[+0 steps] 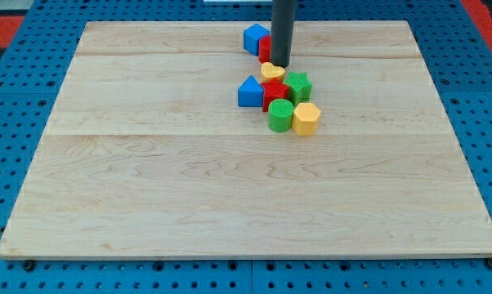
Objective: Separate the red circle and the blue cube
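The blue cube (254, 37) sits near the view's top centre of the wooden board (148, 180). The red circle (265, 48) lies just to its lower right and touches it; the rod hides most of it. My tip (279, 64) rests at the red circle's right edge, just above a yellow block (271, 71).
A tight cluster lies right below my tip: the yellow block, a green star-like block (298, 85), a red block (275, 93), a blue triangular block (248, 92), a green cylinder (280, 117) and a yellow hexagonal block (306, 119). Blue pegboard (17, 98) surrounds the board.
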Motion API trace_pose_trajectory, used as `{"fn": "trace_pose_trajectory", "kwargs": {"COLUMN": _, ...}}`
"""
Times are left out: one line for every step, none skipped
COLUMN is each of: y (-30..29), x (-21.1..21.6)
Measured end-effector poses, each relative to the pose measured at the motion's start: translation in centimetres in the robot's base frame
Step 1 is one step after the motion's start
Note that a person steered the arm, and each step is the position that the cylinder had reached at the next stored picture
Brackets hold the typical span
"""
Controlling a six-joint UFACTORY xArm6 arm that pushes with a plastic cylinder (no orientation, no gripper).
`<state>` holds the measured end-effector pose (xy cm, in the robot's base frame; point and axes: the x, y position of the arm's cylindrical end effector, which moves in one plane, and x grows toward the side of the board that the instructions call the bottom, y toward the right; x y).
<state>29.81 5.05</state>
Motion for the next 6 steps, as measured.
{"fn": "trace_pose_trajectory", "kwargs": {"y": 1.1, "x": 0.0}}
{"fn": "trace_pose_trajectory", "kwargs": {"y": 3.1, "x": -0.8}}
{"fn": "trace_pose_trajectory", "kwargs": {"y": 3.4, "x": -2.2}}
{"fn": "trace_pose_trajectory", "kwargs": {"y": 1.8, "x": -4.0}}
{"fn": "trace_pose_trajectory", "kwargs": {"y": -0.7, "x": -5.6}}
{"fn": "trace_pose_trajectory", "kwargs": {"y": -3.9, "x": -7.5}}
